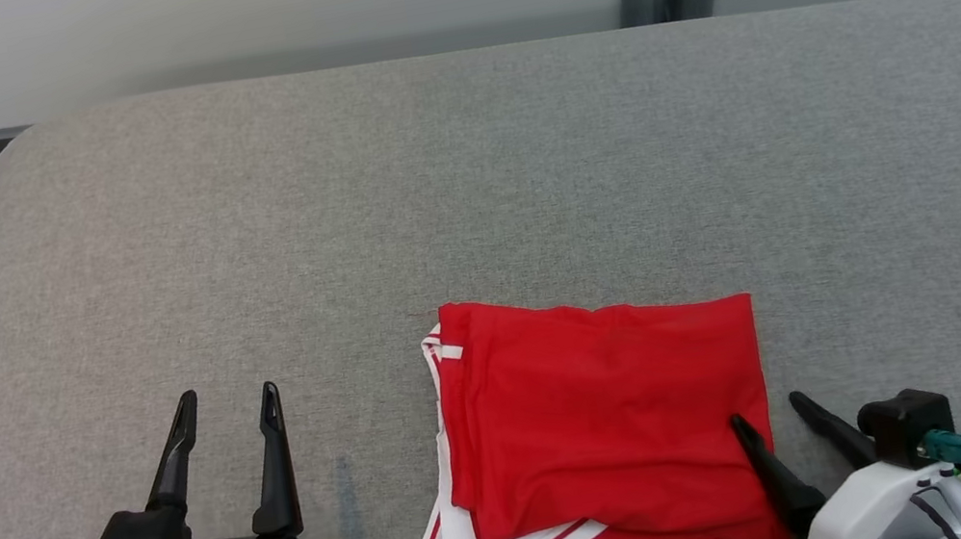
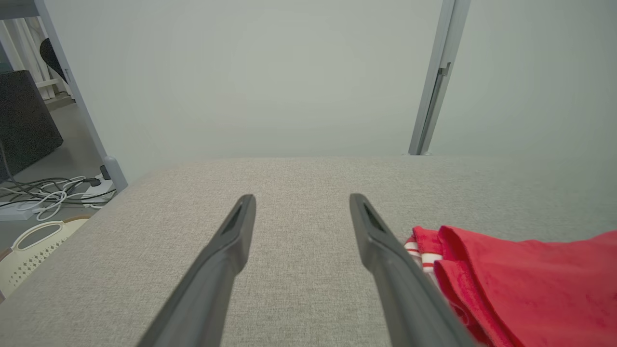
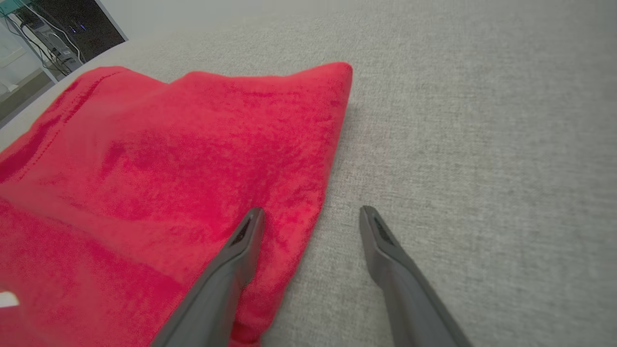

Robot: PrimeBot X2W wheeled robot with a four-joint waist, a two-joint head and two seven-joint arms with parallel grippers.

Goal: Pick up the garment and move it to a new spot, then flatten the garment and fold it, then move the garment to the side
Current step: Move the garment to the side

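A wide counter covered in grey woven cloth, its far left corner rounded, carries a folded red garment with white stripes showing along its left and near sides, lying flat close to the near edge, a little right of the middle.

Overhead head view, 2 low wrist views, garment in all

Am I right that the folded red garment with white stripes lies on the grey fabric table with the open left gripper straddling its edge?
No: the open right gripper straddles the edge of the folded red garment, as the right wrist view shows.
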